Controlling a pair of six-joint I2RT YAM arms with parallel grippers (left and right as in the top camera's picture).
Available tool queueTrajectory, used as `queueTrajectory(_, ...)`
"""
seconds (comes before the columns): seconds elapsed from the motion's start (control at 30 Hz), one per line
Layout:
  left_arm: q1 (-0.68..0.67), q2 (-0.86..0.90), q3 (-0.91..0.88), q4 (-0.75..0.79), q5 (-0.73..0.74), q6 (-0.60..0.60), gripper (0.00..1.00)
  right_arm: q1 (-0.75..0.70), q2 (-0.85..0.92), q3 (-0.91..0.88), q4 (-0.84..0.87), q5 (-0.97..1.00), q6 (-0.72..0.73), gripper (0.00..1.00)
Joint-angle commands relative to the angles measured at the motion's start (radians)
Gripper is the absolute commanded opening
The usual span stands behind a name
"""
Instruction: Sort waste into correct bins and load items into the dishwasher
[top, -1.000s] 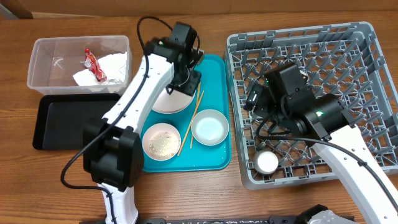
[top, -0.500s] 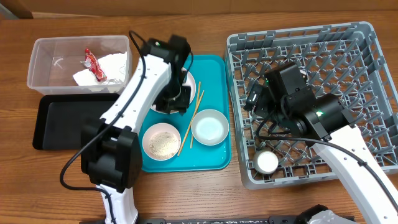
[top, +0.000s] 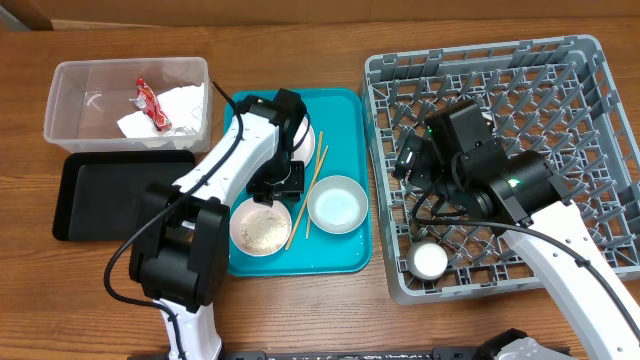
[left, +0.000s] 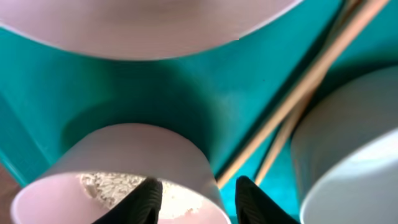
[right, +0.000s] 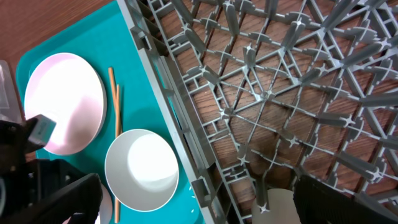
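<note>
Left arm: since a second ago my left gripper (left: 198, 198) has travelled from the far end of the teal tray (top: 345, 130), across the larger plate (top: 306, 134), down to the far rim of the small pink dish (top: 260, 229). The jaws are parted to a moderate gap and hold nothing. In the left wrist view one fingertip (left: 147, 198) sits over the dish's inside and the other outside its wall, so they straddle the rim. I cannot tell whether either touches it.

Rice (left: 102, 185): loose white grains on the floor of that dish, as before.

Chopsticks (top: 310, 188): two, crossed on the teal tray, between the small pink dish and the bowl (top: 336, 203). Unmoved.

Bowl: upright on the teal tray, just beside the chopsticks.

Right arm: my right gripper (right: 198, 193) hangs over the near left part of the dish rack (top: 520, 90), in the same pose in all three overhead pictures. The jaws are spread wide and empty.

Cup (top: 428, 261): upright in the rack's near left corner. Unmoved.

Clear tub (top: 75, 85): on the wooden surface (top: 300, 310) at far left. It holds the crumpled napkin (top: 150, 124) and a red-and-white wrapper (top: 150, 104), both where they were.

Black tray (top: 110, 200): on the surface, just beside the tub on its near side
</note>
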Motion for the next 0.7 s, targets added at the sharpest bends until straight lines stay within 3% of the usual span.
queueTrajectory(0.0, -0.007, -0.032, -0.049, 0.033, 0.011, -0.016, 0.34, -0.007, -0.002, 0.023, 0.001, 0.014, -0.008, 1.00)
queueTrajectory(0.2, -0.007, -0.032, -0.082, 0.063, 0.011, -0.016, 0.04, -0.007, -0.002, 0.023, 0.000, 0.014, -0.008, 1.00)
queueTrajectory(0.43, -0.007, -0.032, -0.076, 0.040, 0.032, -0.015, 0.04, -0.007, -0.002, 0.023, 0.001, 0.014, -0.008, 1.00)
queueTrajectory(0.67, -0.008, -0.039, 0.034, -0.100, 0.052, 0.045, 0.04, -0.007, -0.002, 0.023, -0.001, 0.014, -0.008, 1.00)
